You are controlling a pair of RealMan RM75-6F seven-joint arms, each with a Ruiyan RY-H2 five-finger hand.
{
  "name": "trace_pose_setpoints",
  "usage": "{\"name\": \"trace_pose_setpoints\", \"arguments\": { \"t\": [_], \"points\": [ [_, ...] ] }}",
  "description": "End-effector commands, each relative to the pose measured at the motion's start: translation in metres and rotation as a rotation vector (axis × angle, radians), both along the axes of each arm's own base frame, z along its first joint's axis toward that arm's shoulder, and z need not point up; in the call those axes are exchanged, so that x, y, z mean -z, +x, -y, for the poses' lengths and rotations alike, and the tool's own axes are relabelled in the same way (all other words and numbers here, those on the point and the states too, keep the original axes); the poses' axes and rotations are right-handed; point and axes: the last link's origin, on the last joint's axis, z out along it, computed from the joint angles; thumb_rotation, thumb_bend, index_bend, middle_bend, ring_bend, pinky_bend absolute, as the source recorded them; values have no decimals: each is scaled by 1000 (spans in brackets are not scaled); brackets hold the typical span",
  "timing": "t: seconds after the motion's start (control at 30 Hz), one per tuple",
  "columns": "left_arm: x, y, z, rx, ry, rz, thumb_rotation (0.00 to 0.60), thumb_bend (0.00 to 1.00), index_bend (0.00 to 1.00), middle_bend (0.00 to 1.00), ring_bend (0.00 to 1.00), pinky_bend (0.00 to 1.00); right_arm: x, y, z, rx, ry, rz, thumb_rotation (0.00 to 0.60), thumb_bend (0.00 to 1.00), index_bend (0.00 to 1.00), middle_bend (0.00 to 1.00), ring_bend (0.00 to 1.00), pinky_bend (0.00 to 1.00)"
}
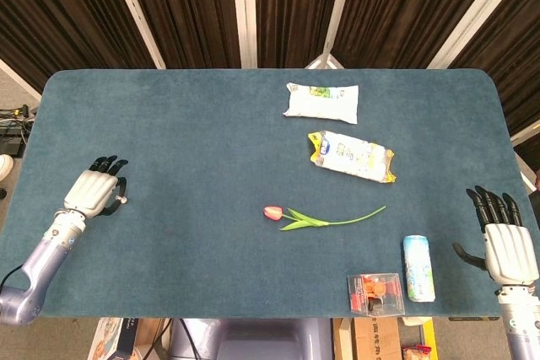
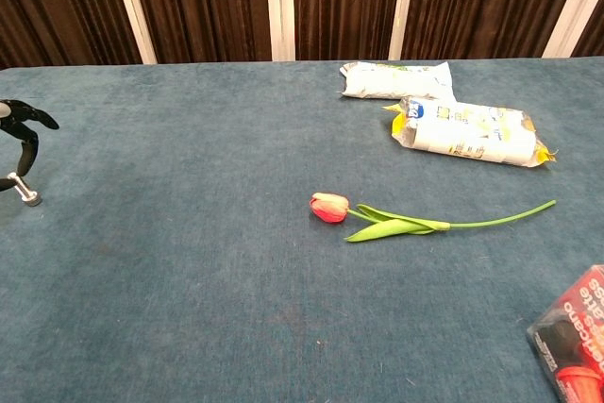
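My left hand [image 1: 91, 192] hovers over the left side of the blue table, holding a small metal bolt between thumb and finger; only its fingertips [image 2: 21, 139] show at the chest view's left edge. My right hand [image 1: 506, 242] is at the table's front right corner, fingers spread and empty, to the right of a light blue can [image 1: 418, 268]. A tulip [image 1: 316, 217] with a pink bud [image 2: 329, 207] and green stem lies in the middle. My right hand touches nothing.
A white packet [image 1: 321, 100] lies at the back, and a white and yellow packet [image 1: 351, 156] lies nearer [image 2: 467, 131]. A clear box with red contents [image 1: 375, 292] sits at the front edge beside the can, also in the chest view [image 2: 578, 339].
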Motion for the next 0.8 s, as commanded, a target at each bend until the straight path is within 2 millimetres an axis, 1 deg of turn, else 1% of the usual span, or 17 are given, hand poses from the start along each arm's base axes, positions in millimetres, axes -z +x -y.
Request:
{"name": "trace_pose_setpoints", "arguments": {
  "t": [0.03, 0.13, 0.3, 0.47, 0.57, 0.73, 0.8],
  "points": [
    [-1, -1, 0, -2, 2, -1, 600, 526, 565, 90, 46, 83, 0, 0, 0, 0, 1, 1, 600, 192, 103, 103, 104, 32],
    [-2, -2, 0, -3, 0, -3, 600, 526, 561, 90, 46, 82, 0, 0, 0, -1, 1, 4, 600, 193, 103, 103, 104, 31],
    [-4, -3, 0, -6, 4, -6, 600, 526, 495, 87, 46, 81, 0, 1, 0, 0, 3, 8, 600, 192, 103, 104, 104, 32],
    [-3, -3, 1, -2, -2, -17, 600, 526, 468, 86, 46, 81, 0, 1, 0, -1, 6, 13, 600, 193, 104, 103, 104, 33],
    [-3, -2, 1, -4, -4, -20, 600, 525, 423, 84, 46, 81, 0, 1, -1, -1, 5, 16, 600, 193, 103, 103, 104, 33],
    [-4, 0, 1, -5, -5, -10, 600, 512, 302, 71, 44, 81, 0, 1, -1, -2, 3, 15, 600, 193, 103, 103, 104, 32],
    [-7, 4, 1, 2, 3, 16, 600, 508, 287, 67, 43, 81, 0, 1, 0, -2, 3, 13, 600, 193, 103, 103, 104, 32]
  ]
}}
